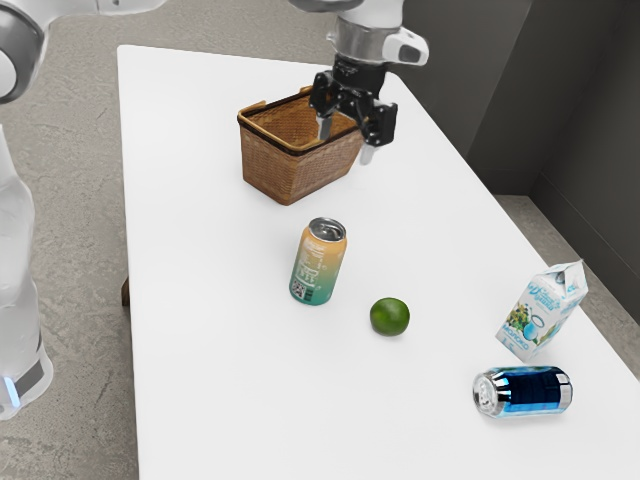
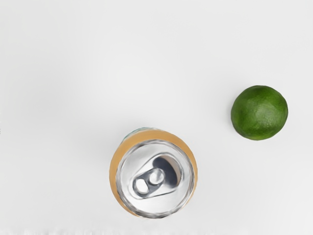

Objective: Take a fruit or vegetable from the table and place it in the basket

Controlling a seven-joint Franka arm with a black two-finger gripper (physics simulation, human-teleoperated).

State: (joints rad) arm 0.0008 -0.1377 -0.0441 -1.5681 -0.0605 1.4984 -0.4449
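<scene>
My gripper (image 1: 346,141) is high over the table in the exterior view, in front of the basket's right-hand part, with its two fingers apart and nothing between them. The brown wicker basket (image 1: 275,171) stands upright with its top uncovered. A green lime (image 1: 390,316) lies on the white table, well below the gripper in that picture. The wrist view has the lime (image 2: 259,112) beside an upright can, with bare table between the two.
An orange and green can (image 1: 319,262) stands between the lime and the basket; its silver top (image 2: 155,179) faces the wrist camera. Toward the exterior view's lower right are a tilted milk carton (image 1: 542,309) and a blue can (image 1: 523,390) on its side. The table (image 1: 210,380) is white.
</scene>
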